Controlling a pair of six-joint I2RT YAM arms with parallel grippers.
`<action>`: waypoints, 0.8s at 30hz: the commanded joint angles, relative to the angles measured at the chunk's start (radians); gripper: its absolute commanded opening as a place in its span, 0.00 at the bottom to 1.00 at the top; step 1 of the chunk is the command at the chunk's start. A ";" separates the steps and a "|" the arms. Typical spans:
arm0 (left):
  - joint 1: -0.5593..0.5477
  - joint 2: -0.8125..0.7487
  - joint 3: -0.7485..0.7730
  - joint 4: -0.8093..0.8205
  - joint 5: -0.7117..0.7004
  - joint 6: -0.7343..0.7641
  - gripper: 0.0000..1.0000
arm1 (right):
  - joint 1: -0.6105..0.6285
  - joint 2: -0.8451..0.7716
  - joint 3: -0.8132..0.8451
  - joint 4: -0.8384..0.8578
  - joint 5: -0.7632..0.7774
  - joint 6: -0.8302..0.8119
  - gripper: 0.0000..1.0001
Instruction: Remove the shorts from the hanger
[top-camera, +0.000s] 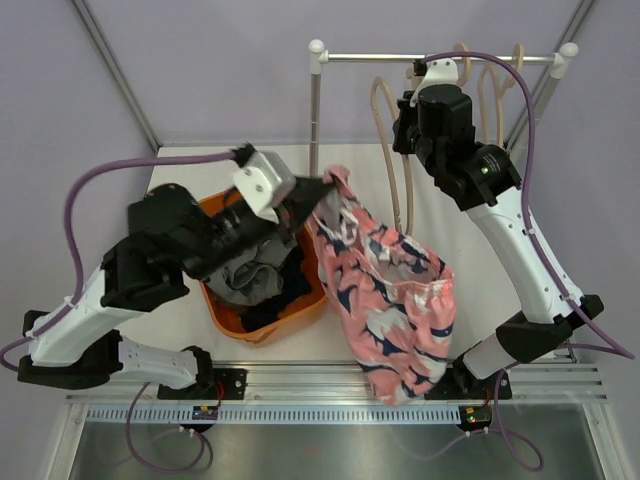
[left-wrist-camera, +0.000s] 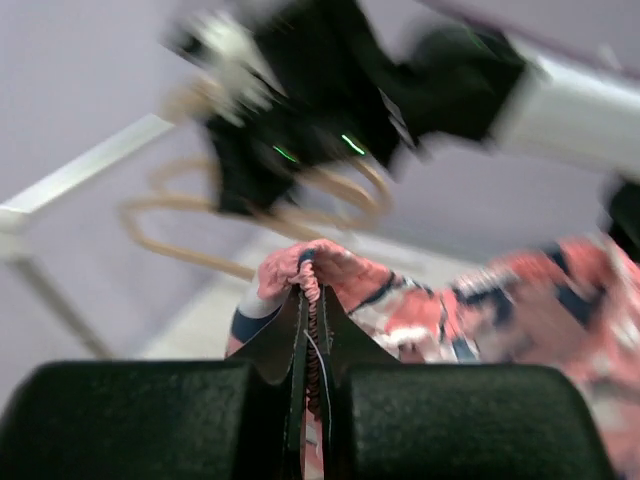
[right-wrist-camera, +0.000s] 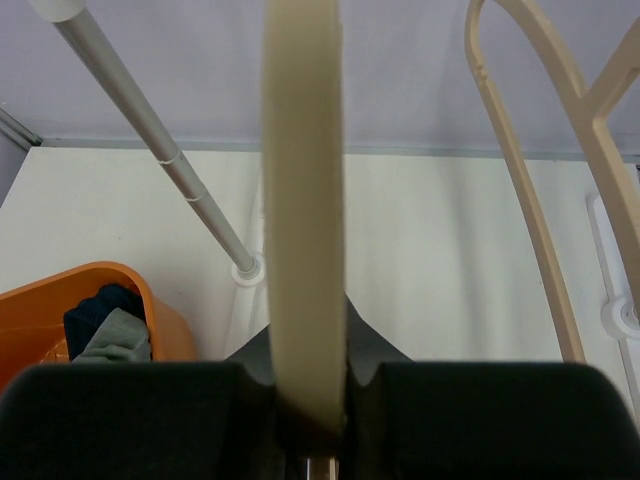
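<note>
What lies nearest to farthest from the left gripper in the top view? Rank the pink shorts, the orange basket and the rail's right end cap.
1. pink shorts: waistband pinched in the left gripper, hanging to its right.
2. orange basket: just beneath it, towards the near left.
3. rail's right end cap: far back right.

pale lilac walls close off the far side, with slanted metal frame posts at the corners. a white table has a ridged metal rail along its near edge. a slim clothes rack stands at the far right. the light is soft and even.
</note>
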 joint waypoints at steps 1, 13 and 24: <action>0.005 0.029 0.176 0.282 -0.404 0.268 0.00 | -0.003 -0.064 0.013 -0.002 0.038 -0.011 0.00; 0.054 0.141 0.423 0.735 -0.432 0.705 0.00 | -0.012 -0.176 -0.064 -0.019 0.059 -0.019 0.00; 0.413 0.086 0.118 0.575 -0.417 0.312 0.00 | -0.012 -0.219 -0.132 0.001 0.032 -0.007 0.00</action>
